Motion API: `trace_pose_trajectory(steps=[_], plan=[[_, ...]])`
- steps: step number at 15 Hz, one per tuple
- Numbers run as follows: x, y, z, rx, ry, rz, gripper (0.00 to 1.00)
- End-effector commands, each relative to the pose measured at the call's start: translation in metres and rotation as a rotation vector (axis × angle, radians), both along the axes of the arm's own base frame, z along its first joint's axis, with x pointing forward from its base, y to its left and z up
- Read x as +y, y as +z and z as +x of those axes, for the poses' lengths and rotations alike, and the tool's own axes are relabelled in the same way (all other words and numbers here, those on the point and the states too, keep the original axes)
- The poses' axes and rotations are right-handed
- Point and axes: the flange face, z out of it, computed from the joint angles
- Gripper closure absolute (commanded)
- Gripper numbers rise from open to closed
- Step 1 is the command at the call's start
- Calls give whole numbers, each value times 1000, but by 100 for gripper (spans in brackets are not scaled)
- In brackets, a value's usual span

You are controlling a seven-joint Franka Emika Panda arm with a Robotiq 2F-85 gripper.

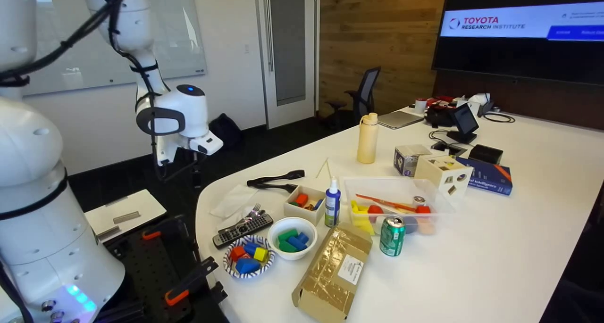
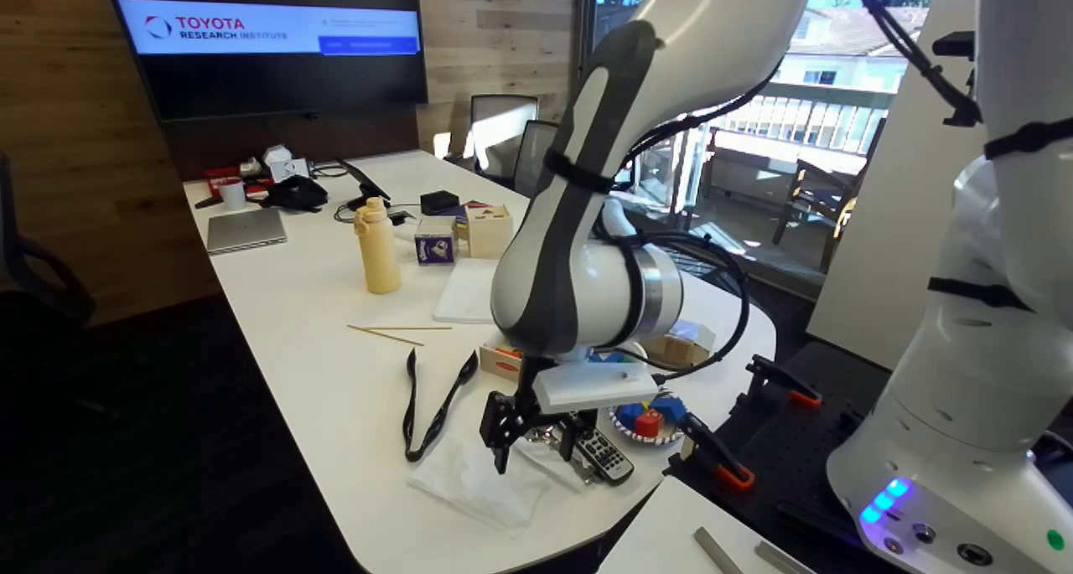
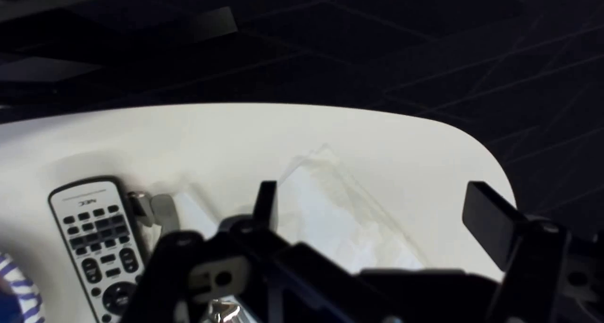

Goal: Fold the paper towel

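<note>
Poking in at the lower left of the wrist view: rim of a patterned bowl (image 3: 26,294). Next right, a remote (image 3: 101,247), face up. Then the gripper (image 3: 376,205), lower centre to lower right, fingers (image 3: 488,221) spread wide, nothing held. The paper towel (image 3: 339,214) is just right of centre in that frame, on the table (image 3: 226,134); the line of sight puts it between the fingers, nearer the frame's left one.

Relation that counts: paper towel lies below the gripper, a little off-centre. Long axis uncertain, lower part covered; visible right edge slants down to the right, oblique to the way the fingers would close. Only one arm (image 2: 545,264), so no nearer to choose. Likely needs lowering, plus some shift left in the wrist frame, to pinch an edge.

Tally in an exterior view, left to right: one gripper, one paper towel, one remote, one patterned bowl; cutlery (image 1: 253,213) overlapping, number unclear; one pair of tongs (image 1: 273,178); one white bowl (image 1: 295,256); two sticks (image 1: 322,167); one spray bottle (image 1: 332,205); one cardboard box (image 1: 334,272); one water bottle (image 1: 367,140); one can (image 1: 392,236).
</note>
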Motion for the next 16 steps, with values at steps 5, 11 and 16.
trace_pose_trajectory(steps=[5, 11, 16], plan=[[4, -89, 23, -6, -144, -88, 0], [3, -118, 35, 9, -182, -117, 0], [3, -129, 41, 12, -203, -144, 0]])
